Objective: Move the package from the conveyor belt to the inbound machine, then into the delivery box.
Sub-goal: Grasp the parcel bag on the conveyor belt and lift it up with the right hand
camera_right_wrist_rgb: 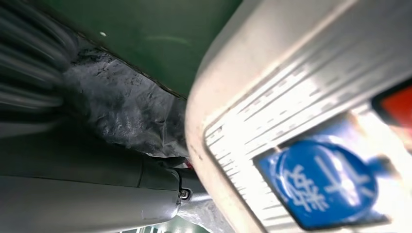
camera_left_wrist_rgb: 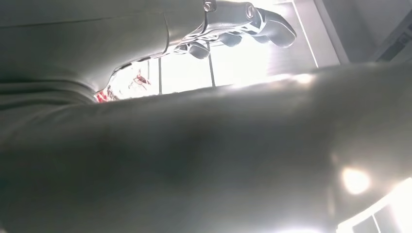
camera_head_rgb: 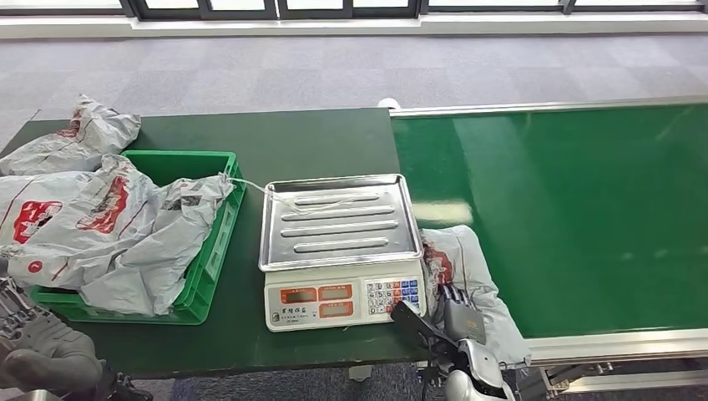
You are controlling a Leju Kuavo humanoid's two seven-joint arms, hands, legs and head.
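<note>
Grey plastic, crumpled and printed in red: the package point(camera_head_rgb: 486, 276), lying flat on the near left corner of the green conveyor belt point(camera_head_rgb: 584, 209), pressed against the side of the weighing scale point(camera_head_rgb: 342, 302). Not yet lifted.

Reached from below by the right hand point(camera_head_rgb: 447, 322), with the dark fingers point(camera_head_rgb: 455, 294) laid on top of the package and the thumb point(camera_head_rgb: 407, 319) spread away towards the corner of the scale. No closed grip to be seen; probably placed so in order to take the near edge of the soft bag between thumb and fingers. Confirmed in the right wrist view: wrinkled package point(camera_right_wrist_rgb: 126, 116) just beside the scale's white corner point(camera_right_wrist_rgb: 228, 97).

Steel tray point(camera_head_rgb: 338, 221) of the scale bare and just beside the package, so only a short lift and a move to the left needed, judged from this layout. Likely the inbound machine of the task.

Further left on the dark table point(camera_head_rgb: 275, 138), the green crate point(camera_head_rgb: 204, 276), heaped with other grey packages point(camera_head_rgb: 108, 225) that hang over its rim; seemingly the delivery box.

Left hand point(camera_head_rgb: 37, 347) low at the table's near edge, below the crate. Cannot tell whether its fingers point(camera_left_wrist_rgb: 243, 22) are spread or curled; nothing seen between them.

Care needed with the slippery bag so near the belt's edge.
</note>
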